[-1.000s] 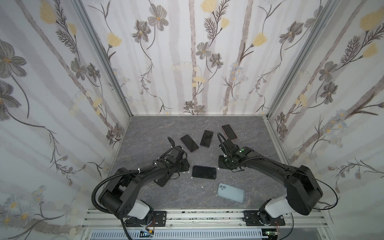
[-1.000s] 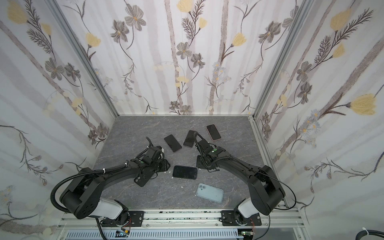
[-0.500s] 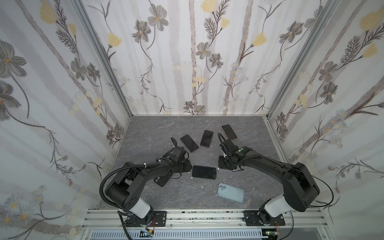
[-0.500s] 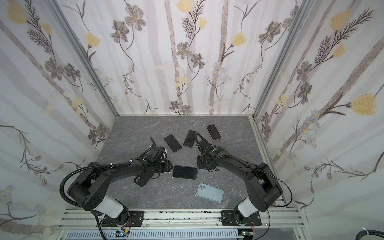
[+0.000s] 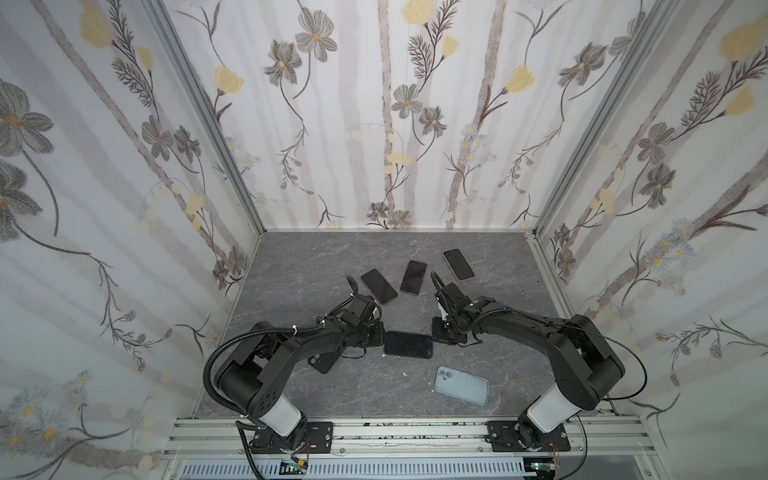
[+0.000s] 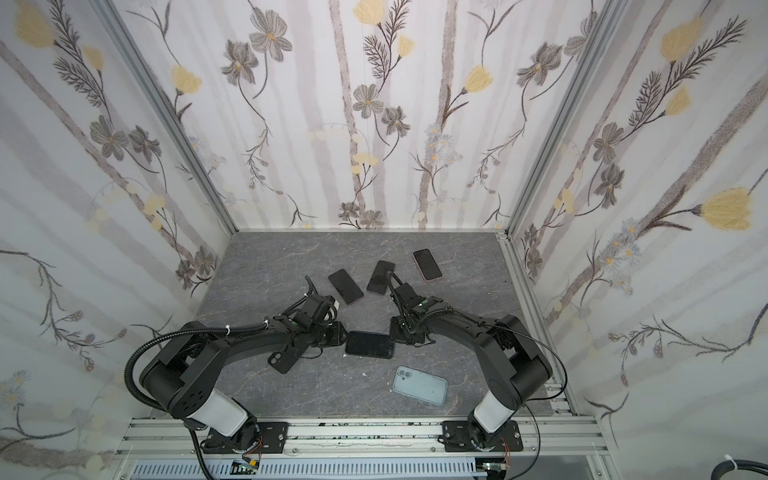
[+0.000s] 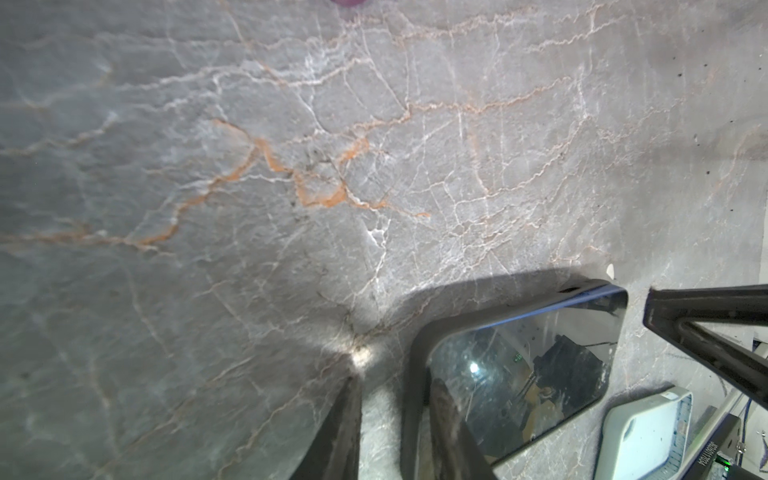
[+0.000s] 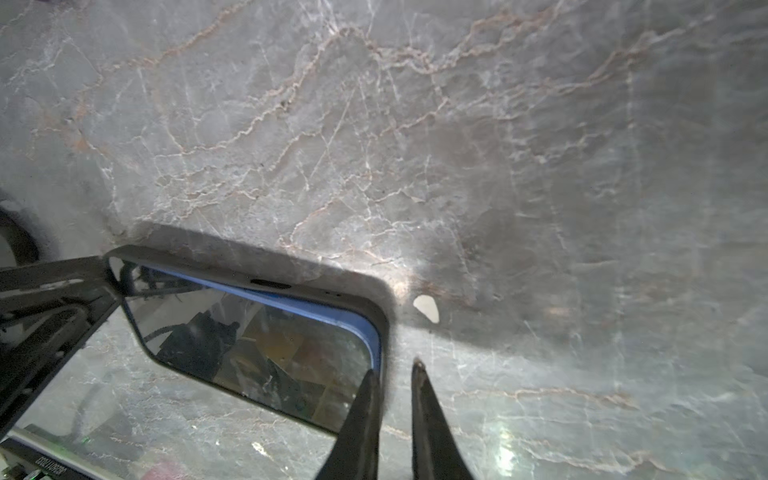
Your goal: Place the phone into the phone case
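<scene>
Both grippers have closed in on the phone point(image 5: 408, 344) since a second ago. The left gripper point(image 5: 380, 336) now sits at its left end and the right gripper point(image 5: 436, 335) at its right end.

The phone lies flat, screen up, crosswise in the middle of the grey table point(image 5: 291, 270), inside a black case point(image 7: 413, 395). In the right wrist view a blue edge shows between the case's rim and the glass along one long side.

The left jaws stand a little apart, astride the rim near a corner. One finger point(image 7: 451, 432) is over the glass and the other point(image 7: 338, 432) is outside, with bare table showing between it and the rim.

The right jaws are almost together at the opposite end, one finger point(image 8: 361, 424) over the edge of the screen. Whether they pinch the rim I cannot tell.

A pale blue case point(image 5: 461, 384) lies nearer the front, apart from the phone. A second black case point(image 5: 322, 362) lies partly under the left arm. Three more phones point(image 5: 413, 277) lie screen up in a loose row behind.
</scene>
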Controlling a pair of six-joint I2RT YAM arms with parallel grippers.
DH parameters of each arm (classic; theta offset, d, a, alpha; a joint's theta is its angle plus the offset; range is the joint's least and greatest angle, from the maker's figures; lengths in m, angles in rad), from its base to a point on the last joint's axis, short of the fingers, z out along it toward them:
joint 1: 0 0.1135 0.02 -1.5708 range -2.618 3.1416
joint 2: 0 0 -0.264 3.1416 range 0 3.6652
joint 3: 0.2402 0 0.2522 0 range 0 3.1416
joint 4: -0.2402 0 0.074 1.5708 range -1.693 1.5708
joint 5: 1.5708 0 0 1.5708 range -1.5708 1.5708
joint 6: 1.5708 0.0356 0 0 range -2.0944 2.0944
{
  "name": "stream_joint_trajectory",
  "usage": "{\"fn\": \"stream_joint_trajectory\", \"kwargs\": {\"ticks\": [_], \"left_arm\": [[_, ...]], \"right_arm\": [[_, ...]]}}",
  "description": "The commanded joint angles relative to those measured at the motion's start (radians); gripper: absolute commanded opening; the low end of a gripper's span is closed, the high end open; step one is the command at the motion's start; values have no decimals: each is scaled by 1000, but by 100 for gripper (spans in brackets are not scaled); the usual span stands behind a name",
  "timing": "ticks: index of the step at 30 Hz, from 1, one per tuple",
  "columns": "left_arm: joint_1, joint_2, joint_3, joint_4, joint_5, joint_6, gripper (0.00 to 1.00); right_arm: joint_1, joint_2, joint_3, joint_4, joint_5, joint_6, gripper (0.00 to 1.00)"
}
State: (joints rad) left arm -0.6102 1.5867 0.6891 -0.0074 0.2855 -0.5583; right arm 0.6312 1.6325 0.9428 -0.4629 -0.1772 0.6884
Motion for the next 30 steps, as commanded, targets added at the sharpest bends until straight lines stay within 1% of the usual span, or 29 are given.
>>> {"fn": "stream_joint_trajectory", "kwargs": {"ticks": [1, 7, 10, 19, 25, 29, 30], "left_arm": [[-6, 2, -17, -23, 19, -18, 25], [-15, 6, -39, -3, 14, -29, 22], [-16, 7, -45, -3, 8, -30, 21], [-29, 9, -45, -36, -27, -26, 20], [-34, 15, -49, -31, -49, -43, 18], [-33, 0, -58, -21, -67, -63, 18], [-34, -8, -65, -12, -76, -62, 18]], "right_arm": [[2, 8, -7, 40, -26, 14, 17], [2, 42, -20, 49, -33, 14, 17], [1, 55, -25, 44, -29, 16, 11], [6, 96, -50, -52, 9, -10, 9], [25, 154, -33, -93, 79, -41, 9], [88, 181, 52, -192, 201, -36, 11], [111, 184, 77, -226, 257, -29, 12]]}}
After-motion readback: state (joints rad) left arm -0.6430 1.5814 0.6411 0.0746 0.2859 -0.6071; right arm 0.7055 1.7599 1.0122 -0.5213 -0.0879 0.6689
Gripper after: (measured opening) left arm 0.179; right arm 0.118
